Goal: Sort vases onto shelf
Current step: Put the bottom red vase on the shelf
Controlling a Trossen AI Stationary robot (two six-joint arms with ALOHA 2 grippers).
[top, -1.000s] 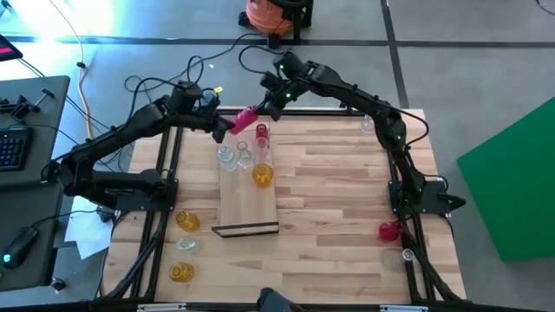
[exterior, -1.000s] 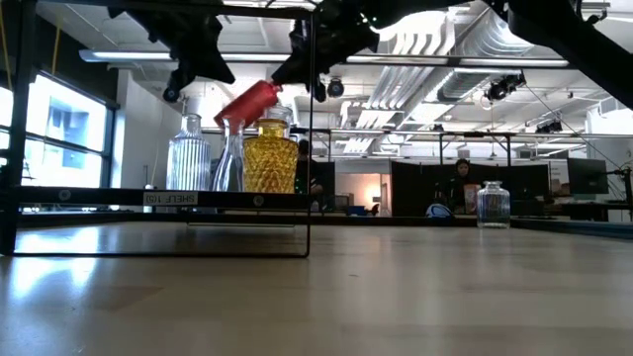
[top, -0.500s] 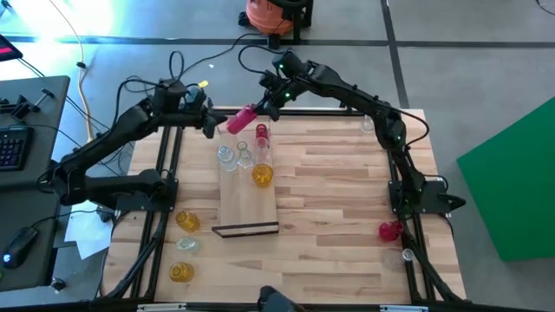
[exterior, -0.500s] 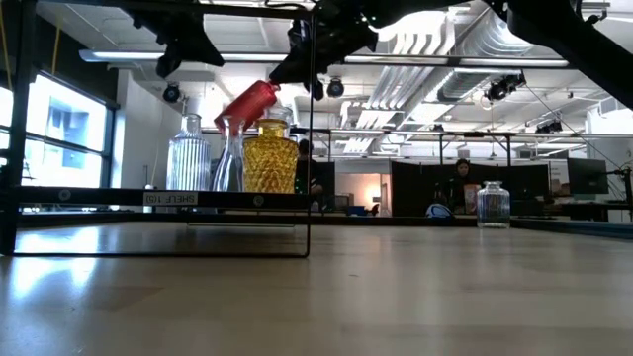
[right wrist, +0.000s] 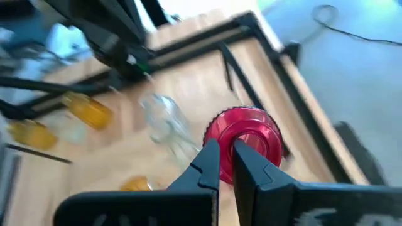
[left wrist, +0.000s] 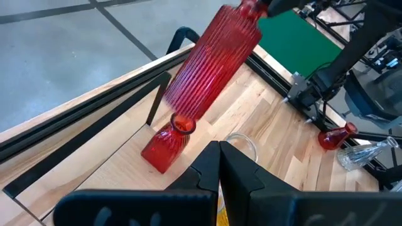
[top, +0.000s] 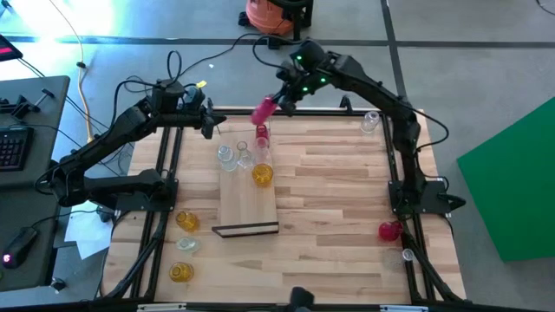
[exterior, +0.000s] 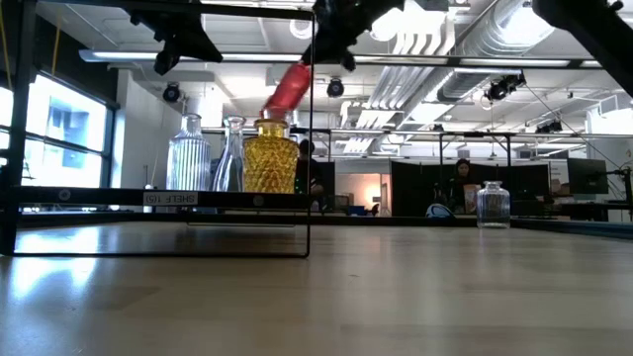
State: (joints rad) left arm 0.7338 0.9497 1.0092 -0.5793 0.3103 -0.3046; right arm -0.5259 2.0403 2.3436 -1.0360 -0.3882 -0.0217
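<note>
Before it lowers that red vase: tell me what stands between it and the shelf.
The right gripper holds the ribbed red vase tilted above the shelf's far end. Directly beneath stands a smaller red vase, with clear vases and an amber vase beside it.

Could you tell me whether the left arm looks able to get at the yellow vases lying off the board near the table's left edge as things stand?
Probably yes. The left gripper is shut and holds nothing, hovering near the table's far left corner. The yellow vases lie along the left edge on its own side, with nothing over them; the right gripper, holding a red vase, is well away.
</note>
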